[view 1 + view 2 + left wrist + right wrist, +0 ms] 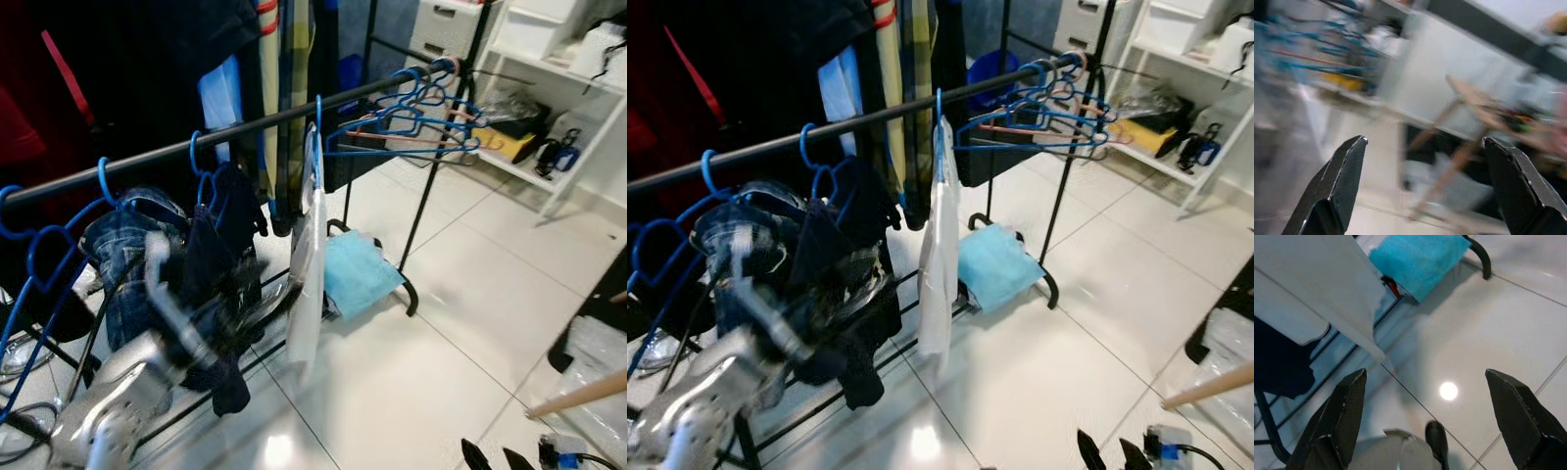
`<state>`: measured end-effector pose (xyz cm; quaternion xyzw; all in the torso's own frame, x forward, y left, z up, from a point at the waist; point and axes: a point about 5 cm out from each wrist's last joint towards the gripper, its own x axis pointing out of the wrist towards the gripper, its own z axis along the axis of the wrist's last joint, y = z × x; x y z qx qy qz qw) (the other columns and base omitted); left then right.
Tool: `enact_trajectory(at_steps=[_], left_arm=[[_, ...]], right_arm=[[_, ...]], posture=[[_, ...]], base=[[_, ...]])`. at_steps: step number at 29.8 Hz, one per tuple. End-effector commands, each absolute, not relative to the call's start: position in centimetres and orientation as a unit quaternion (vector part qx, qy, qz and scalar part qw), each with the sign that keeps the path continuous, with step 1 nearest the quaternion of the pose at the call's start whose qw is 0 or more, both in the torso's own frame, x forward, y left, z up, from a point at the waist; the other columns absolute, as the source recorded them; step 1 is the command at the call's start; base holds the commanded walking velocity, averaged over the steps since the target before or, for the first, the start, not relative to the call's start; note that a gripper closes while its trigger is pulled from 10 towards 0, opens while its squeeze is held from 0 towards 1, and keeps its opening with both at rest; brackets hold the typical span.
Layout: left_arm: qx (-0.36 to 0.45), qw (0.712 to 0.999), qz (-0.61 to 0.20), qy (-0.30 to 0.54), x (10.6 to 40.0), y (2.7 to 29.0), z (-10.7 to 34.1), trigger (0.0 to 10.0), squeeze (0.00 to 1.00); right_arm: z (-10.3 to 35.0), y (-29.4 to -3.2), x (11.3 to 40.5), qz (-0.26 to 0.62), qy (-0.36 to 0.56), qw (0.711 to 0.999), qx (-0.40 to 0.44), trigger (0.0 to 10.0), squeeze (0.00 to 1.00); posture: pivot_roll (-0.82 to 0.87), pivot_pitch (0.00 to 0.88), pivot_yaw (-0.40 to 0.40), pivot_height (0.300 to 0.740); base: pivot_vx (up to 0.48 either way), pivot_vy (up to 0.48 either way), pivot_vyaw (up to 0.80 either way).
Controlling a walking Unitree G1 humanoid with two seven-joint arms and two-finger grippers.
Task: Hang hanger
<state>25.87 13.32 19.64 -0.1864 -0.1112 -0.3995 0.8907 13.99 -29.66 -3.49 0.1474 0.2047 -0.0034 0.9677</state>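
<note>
Along the black rail (245, 130), blue hangers (411, 122) cluster at its far end, and a white garment (309, 264) hangs at its middle. Below the rail, the left hand (1425, 186) and right hand (1425, 421) both gape wide, empty.

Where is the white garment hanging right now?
In the head views, the white garment hangs mid-rail on a blue hanger, between dark clothes on the left and empty hangers on the right.

no text, label, brand or number can be read anywhere. the clothes and boxes are too blurred or small to make out print.
</note>
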Motion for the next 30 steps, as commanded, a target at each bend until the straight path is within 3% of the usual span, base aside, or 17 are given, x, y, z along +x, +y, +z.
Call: enact_trajectory(at_steps=[1, 4, 15, 16, 23, 30], left_arm=[[-0.162, 0.913, -0.354, -0.120, 26.0, 14.0, 20.4, 10.0, 0.00], [-0.091, 0.928, -0.330, -0.146, 26.3, 13.8, 22.2, 10.0, 0.00], [0.005, 0.941, -0.282, -0.185, 26.9, 14.5, 24.7, 10.0, 0.00], [0.065, 0.945, -0.266, -0.181, 27.2, 14.8, 24.8, 10.0, 0.00], [0.182, 0.952, -0.217, -0.114, 28.2, 15.2, 22.6, 10.0, 0.00], [0.174, 0.974, -0.139, -0.034, 29.3, 15.8, 20.8, 10.0, 0.00]], right_arm=[[-4.1, -29.4, 12.7, -0.013, 0.214, 0.964, 0.160, 10.0, 0.00], [-4.4, -28.5, 12.5, -0.006, 0.209, 0.964, 0.162, 10.0, 0.00], [-4.2, -28.4, 13.0, -0.002, 0.207, 0.964, 0.164, 10.0, 0.00], [-4.1, -28.7, 13.3, -0.002, 0.208, 0.964, 0.164, 10.0, 0.00], [-4.0, -29.2, 13.7, -0.008, 0.213, 0.963, 0.166, 10.0, 0.00], [-4.0, -29.0, 14.6, -0.009, 0.214, 0.963, 0.166, 10.0, 0.00]], posture=[[-0.08, 0.112, -0.010, 0.740], [-0.08, 0.111, -0.012, 0.740], [-0.08, 0.109, -0.014, 0.740], [-0.08, 0.112, -0.014, 0.740], [-0.08, 0.120, -0.014, 0.740], [-0.09, 0.122, -0.012, 0.740]], base=[[0.000, 0.000, 0.00], [0.000, 0.000, 0.00], [0.000, 0.000, 0.00], [0.000, 0.000, 0.00], [0.000, 0.000, 0.00], [0.000, 0.000, 0.00]])
